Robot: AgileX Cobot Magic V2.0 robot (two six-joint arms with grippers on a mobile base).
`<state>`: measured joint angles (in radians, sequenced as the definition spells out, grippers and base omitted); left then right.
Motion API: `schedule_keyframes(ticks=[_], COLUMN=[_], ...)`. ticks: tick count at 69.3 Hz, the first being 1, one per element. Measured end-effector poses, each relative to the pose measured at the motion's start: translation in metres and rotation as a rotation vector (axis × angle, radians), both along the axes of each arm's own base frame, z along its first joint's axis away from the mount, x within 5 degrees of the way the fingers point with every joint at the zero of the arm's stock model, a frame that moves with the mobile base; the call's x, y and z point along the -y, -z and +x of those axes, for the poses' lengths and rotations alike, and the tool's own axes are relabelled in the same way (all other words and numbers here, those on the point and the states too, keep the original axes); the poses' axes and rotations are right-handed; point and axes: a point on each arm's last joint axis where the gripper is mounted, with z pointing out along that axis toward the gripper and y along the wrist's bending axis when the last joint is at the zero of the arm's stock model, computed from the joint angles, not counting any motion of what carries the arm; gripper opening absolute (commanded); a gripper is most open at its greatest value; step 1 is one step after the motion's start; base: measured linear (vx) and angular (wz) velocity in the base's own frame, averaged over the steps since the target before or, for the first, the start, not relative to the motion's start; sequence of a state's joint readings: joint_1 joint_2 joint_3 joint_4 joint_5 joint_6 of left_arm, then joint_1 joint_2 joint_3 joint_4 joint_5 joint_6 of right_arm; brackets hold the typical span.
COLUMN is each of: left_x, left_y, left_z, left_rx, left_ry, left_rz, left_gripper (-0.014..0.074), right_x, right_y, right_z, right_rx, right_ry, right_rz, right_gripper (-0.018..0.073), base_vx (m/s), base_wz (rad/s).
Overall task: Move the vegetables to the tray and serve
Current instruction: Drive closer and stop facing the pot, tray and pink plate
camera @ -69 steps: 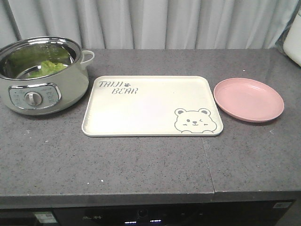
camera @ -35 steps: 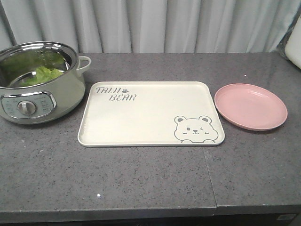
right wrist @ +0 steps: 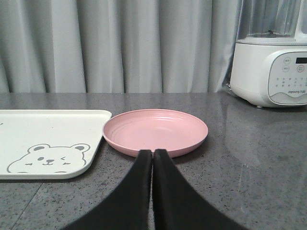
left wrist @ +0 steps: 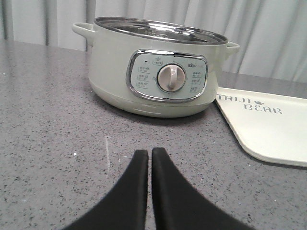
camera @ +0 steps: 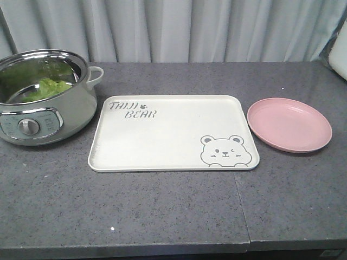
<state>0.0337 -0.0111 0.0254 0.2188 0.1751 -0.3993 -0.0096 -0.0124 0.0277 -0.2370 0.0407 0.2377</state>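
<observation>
One tray [camera: 173,135]; one pot [camera: 70,111]; one plate [camera: 289,123]

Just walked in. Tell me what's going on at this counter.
Nothing is being handled right now. The lettuce lies in the electric pot at the left of the counter. The tray beside the pot is bare, as is the pink plate to the tray's right. The left gripper faces the pot and the right gripper faces the plate, both shut and holding nothing. The transfer has not begun.
</observation>
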Motion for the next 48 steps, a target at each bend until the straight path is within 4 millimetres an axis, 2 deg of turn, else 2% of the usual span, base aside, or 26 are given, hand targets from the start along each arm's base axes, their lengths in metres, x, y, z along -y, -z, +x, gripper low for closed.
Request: schedule_keyframes(ticks=[48], left_x=[0.0], left_y=[0.0], left_z=[0.0], left_rx=[0.0], left_ry=[0.0], left_rz=[0.0], left_gripper=[-0.0006], right_x=[0.0], right_y=[0.0], right_z=[0.0], right_rx=[0.0], right_ry=[0.0], right_rz=[0.0], right_gripper=[-0.0002], base_vx=[0.0], base_wz=[0.0])
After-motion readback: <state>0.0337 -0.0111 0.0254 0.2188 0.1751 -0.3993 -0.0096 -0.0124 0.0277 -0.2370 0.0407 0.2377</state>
